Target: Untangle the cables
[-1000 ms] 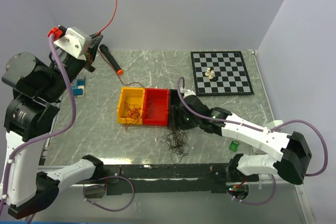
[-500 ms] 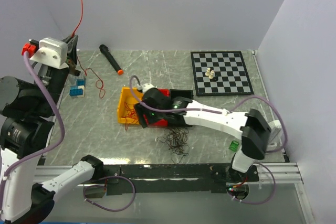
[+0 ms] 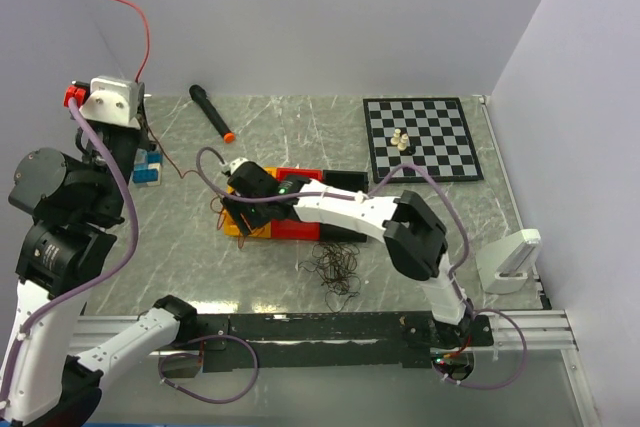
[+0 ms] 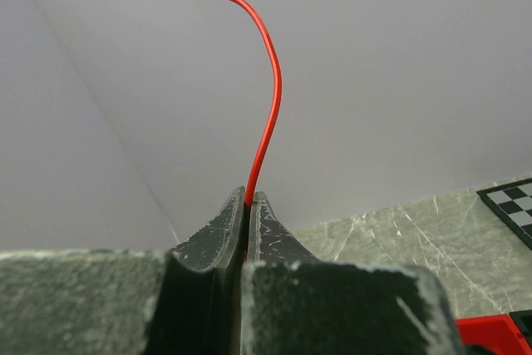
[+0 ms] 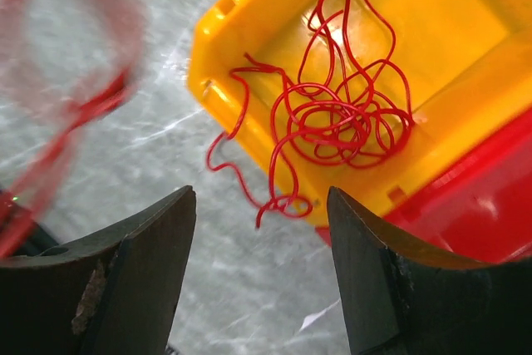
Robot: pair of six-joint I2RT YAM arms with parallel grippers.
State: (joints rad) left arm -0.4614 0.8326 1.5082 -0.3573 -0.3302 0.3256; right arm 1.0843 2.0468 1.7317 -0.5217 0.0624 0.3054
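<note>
Left pincer [image 4: 248,199] pinches red wire [image 4: 271,97]; right pincer [image 5: 259,197] spread above yellow bin [image 5: 449,22]. Red tangle [image 5: 332,118] inside likely light, springy, snaggy; take overhanging loop.

**What stays unseen around the yellow bin [image 5: 241,14]**

From above, the right gripper [image 5: 259,195], jaws apart, and its arm cover most of the bin, so the red cables [image 5: 341,114] lying in it are hidden there. In the right wrist view a red loop [image 5: 100,97] left of the bin is only a blur, and the red bin [image 5: 490,197] beside it is cut off by the frame edge. The dark cables [image 3: 335,267] in front of the bin are too fine to count. Well left of the bin, a red cable [image 4: 270,106] vanishes between the left gripper's [image 4: 247,197] pressed-together fingers.
</note>
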